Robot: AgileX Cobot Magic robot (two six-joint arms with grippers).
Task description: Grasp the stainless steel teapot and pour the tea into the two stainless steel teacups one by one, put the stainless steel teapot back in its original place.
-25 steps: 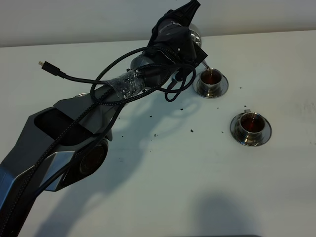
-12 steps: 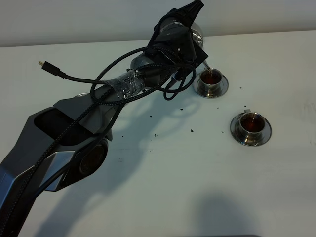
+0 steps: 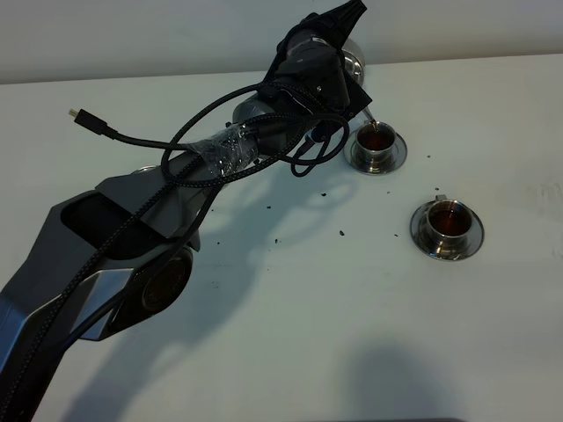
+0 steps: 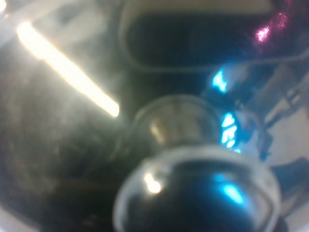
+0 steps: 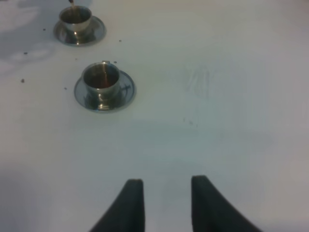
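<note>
Jaws clamp shiny conical teapot [image 3: 350, 63]; spout over far cup [image 3: 376, 143].

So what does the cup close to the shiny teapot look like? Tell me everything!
The far teacup is a small, shiny cup that looks like steel, standing upright on a round saucer of the same metal, on the white table. It holds dark reddish-brown tea. The teapot's thin spout reaches just above its rim, tipped toward it, as if pouring. Tiny dark specks lie on the table nearby. Its handle is too small to make out.
</note>
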